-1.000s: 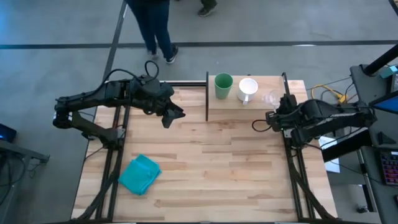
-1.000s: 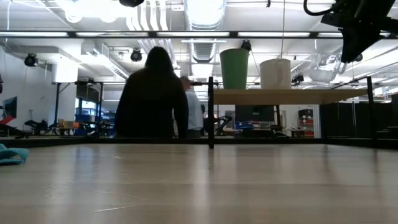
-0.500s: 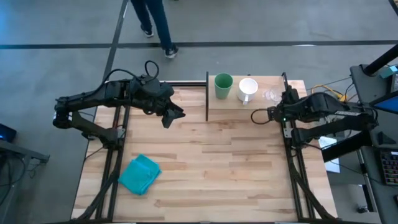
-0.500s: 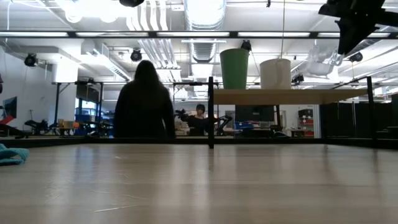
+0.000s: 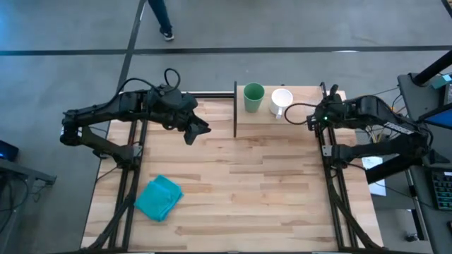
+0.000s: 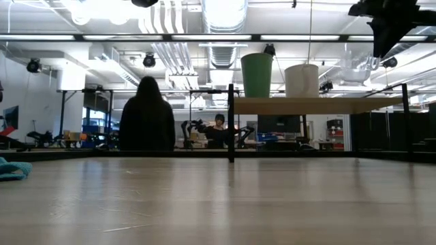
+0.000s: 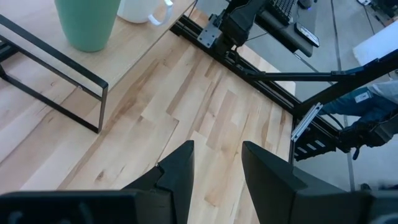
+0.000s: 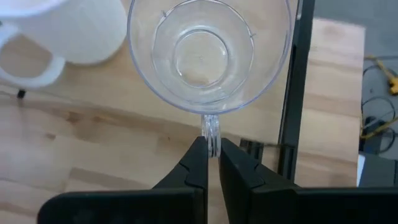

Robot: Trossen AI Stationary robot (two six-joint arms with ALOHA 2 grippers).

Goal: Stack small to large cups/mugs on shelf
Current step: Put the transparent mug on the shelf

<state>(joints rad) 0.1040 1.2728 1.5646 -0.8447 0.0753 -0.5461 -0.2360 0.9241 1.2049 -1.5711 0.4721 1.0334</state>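
On the shelf (image 5: 272, 127) (image 6: 313, 105) the green tumbler (image 5: 253, 97) (image 6: 257, 74) and the white mug (image 5: 281, 101) (image 6: 302, 79) stand on their bases. My right gripper (image 8: 212, 149) (image 6: 380, 47) is above the shelf's right end, shut on the clear cup (image 8: 208, 56) (image 6: 355, 68). In the high view the arm hides that cup. My left gripper (image 5: 199, 130) (image 7: 217, 168) is open and hovers over the table left of the shelf. My right gripper pinches the clear cup's handle (image 8: 211, 127) between its two fingers (image 8: 198, 162). It comes from above, pointing down, on the cup's near side. The cup stays upright with its mouth up. In the low view it appears raised a little off the shelf board.
A teal cloth (image 5: 159, 197) (image 6: 13, 169) lies near the table's left near corner. Black frame rails (image 8: 298, 81) run beside the shelf's right end. A person (image 6: 146, 116) stands beyond the far edge. Bare wood lies between the arms.
My right arm has swung toward the table's far edge and risen over the shelf's right end. The clear cup has come up off the shelf board with it. The person behind the table has walked farther off.
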